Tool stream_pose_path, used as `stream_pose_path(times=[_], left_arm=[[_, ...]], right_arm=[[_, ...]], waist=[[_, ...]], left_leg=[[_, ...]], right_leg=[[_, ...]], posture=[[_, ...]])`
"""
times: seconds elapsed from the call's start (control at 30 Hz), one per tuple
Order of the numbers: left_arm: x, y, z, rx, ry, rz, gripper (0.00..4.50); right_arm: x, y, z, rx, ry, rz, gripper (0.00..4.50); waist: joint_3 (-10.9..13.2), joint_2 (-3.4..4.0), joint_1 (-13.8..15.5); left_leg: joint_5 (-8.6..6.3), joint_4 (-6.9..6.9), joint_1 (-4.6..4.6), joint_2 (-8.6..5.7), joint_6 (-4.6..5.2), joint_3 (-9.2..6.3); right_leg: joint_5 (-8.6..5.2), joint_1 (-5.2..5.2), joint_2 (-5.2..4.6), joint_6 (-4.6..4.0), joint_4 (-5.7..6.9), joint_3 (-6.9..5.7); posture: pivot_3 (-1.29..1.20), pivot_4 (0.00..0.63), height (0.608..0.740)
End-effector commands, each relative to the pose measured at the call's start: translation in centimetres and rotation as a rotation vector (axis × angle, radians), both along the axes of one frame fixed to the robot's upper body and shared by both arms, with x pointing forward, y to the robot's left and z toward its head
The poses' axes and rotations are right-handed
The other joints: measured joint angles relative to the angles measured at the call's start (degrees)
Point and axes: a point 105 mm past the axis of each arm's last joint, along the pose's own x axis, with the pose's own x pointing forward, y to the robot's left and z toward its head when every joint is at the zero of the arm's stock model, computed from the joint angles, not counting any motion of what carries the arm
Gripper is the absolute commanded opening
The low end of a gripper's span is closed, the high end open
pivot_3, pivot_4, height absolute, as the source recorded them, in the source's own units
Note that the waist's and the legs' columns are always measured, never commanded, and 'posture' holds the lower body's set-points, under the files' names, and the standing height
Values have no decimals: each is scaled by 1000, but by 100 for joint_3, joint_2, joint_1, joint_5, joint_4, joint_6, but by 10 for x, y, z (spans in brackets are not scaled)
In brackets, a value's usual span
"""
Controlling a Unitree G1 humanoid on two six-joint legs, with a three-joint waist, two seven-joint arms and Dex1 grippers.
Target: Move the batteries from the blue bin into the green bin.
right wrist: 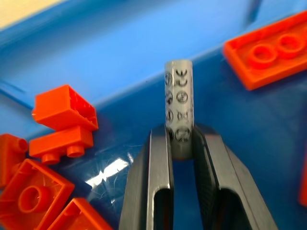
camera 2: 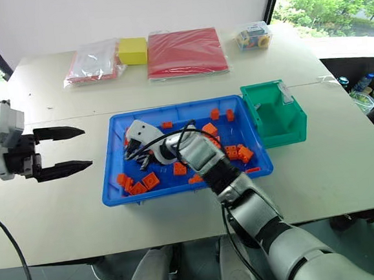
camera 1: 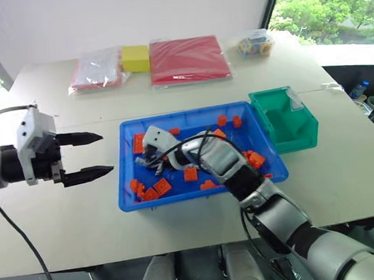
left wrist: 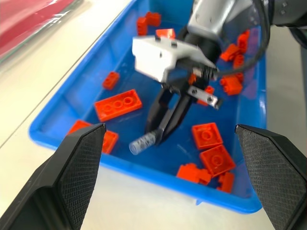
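Right hand [right wrist: 181,143] reaches down and to its left into the blue bin [camera 1: 130,199], fingers clamped on one battery [right wrist: 179,108]; rows of small round printed symbols run along its side, unreadable. Orange bricks [camera 1: 158,187] lie scattered around it in the bin. Left hand [camera 1: 84,154] hovers over the table [camera 1: 65,234] beside the blue bin, fingers apart, holding nothing. Green bin [camera 1: 286,119] touches the blue bin's far right corner.

Silver arms, white wrist housings (black cables), black hands [camera 1: 86,153].
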Motion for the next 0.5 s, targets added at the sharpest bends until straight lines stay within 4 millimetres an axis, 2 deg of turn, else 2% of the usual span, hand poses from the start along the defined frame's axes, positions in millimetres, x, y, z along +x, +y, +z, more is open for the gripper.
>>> stream_pose_path(times=[0.03,0.17,0.27,0.4,0.5], left_arm=[[-7,-15,5,-16,-11,-71,4500],[-4,-24,4,-59,-16,-85,4500],[0,-29,1,-71,-19,-92,4500],[8,-38,2,-94,-32,-116,4500],[13,-43,4,-105,-45,-133,4500]], right_arm=[[1,-54,65,129,-116,-123,74],[8,-147,105,168,-207,-436,74],[2,-210,112,126,-252,-643,74],[-7,-257,102,55,-262,-794,74],[-5,-276,93,20,-282,-889,74]], waist=[[0,-3,62],[0,-3,81],[-1,-5,90],[-1,-5,75],[-1,-4,31]], left_leg=[[0,2,-4,-2,0,1],[-1,-4,1,2,2,2],[-1,-4,1,3,4,5],[-1,-3,2,5,9,21],[-3,-3,9,14,14,41]], right_leg=[[0,1,-1,1,-8,0],[0,4,1,0,-7,0],[0,7,1,0,-9,0],[0,10,-2,0,-13,1],[0,8,0,0,-11,8]], posture=[[0,150,736],[0,150,736],[0,150,736],[0,150,736],[0,150,736]])
